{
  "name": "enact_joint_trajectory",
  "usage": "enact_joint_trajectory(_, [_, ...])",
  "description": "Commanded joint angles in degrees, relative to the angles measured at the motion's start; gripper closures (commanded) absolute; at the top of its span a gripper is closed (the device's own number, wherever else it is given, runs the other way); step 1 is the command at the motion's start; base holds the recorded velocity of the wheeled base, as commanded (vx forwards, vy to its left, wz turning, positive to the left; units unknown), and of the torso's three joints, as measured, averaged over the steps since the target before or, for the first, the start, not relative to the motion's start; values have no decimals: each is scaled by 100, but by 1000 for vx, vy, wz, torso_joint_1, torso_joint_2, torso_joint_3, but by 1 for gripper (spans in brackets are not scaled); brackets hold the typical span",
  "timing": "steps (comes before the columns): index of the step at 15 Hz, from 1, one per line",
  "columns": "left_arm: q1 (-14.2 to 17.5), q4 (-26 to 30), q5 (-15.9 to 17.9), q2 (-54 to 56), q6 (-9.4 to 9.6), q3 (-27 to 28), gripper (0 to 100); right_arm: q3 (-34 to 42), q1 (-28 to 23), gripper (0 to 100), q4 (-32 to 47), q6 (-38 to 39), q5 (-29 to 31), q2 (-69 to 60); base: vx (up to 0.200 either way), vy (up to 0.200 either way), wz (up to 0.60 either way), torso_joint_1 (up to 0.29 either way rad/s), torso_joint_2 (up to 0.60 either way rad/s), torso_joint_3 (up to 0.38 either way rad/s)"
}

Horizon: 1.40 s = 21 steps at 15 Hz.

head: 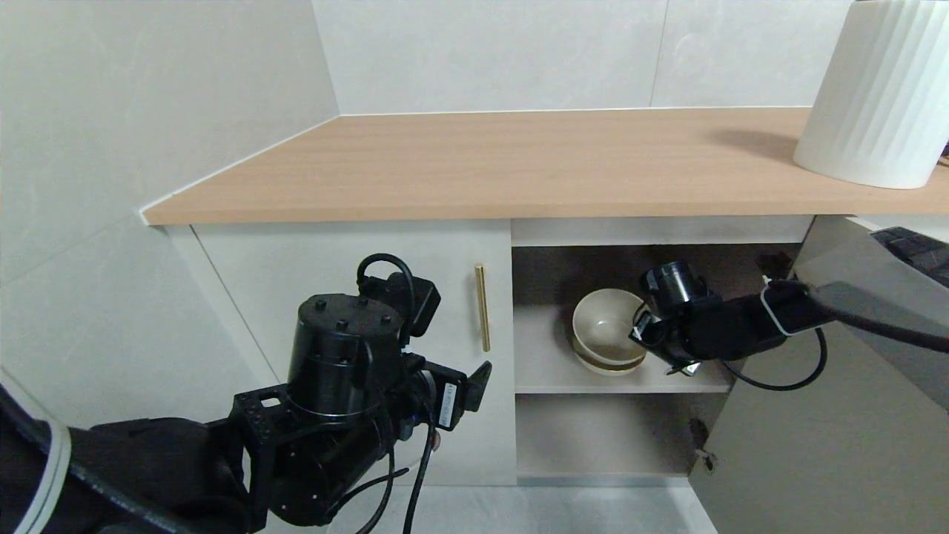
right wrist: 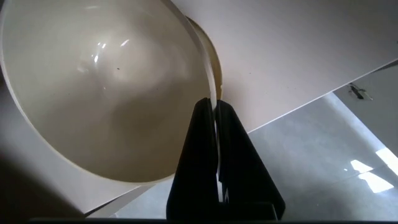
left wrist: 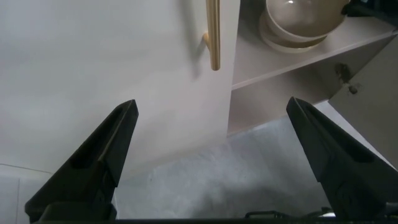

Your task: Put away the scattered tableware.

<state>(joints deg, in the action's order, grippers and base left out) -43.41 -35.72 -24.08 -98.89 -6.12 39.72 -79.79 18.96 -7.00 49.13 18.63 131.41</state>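
A cream bowl rests tilted on a second bowl on the middle shelf of the open cabinet. My right gripper reaches into the cabinet and is shut on the upper bowl's right rim. The right wrist view shows the bowl up close, its thin rim pinched between the black fingers of my right gripper. My left gripper hangs open and holds nothing, low in front of the closed left cabinet door. The left wrist view also catches the stacked bowls.
A gold bar handle runs down the closed door's right edge. The right cabinet door stands swung open beside my right arm. A white ribbed vessel sits on the wooden countertop. The lower shelf has free room.
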Motion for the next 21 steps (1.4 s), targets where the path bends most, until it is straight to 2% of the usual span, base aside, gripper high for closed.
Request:
enact_joint_trajectory(1, [-1,-5,-1,-16,-12,1,0,-11,3,100,-3,0,1,25,0,0,0,0,0,0])
enact_joint_trajectory(5, [-1,-5,-9,-16,-65,1,0,-2,12,100,-3,-9,-8,33,0,0,0,0,0,0])
enact_joint_trajectory(6, [-1,3,-1,-16,-65,1,0,-2,12,0,-3,-9,-8,33,0,0,0,0,0,0])
enact_joint_trajectory(12, [-1,-5,-1,-34,-74,10,0,121,64,0,67,-44,-79,-107,0,0,0,0,0,0])
enact_joint_trajectory(15, [-1,-23,-1,151,-74,-157,0,728,161,0,67,-492,-588,-810,0,0,0,0,0,0])
enact_joint_trajectory(16, [193,-23,26,450,-82,-395,0,1220,223,0,67,-896,-984,-1487,0,0,0,0,0,0])
enact_joint_trajectory(17, [333,-23,43,643,-82,-500,0,1501,293,0,76,-1098,-1107,-1918,0,0,0,0,0,0])
enact_joint_trajectory(19, [720,21,272,1144,-91,-755,0,2213,477,0,339,-1801,-1186,-2973,0,0,0,0,0,0])
enact_joint_trajectory(21, [1045,12,316,1416,-118,-1071,0,2767,750,0,594,-2179,-1195,-3904,0,0,0,0,0,0])
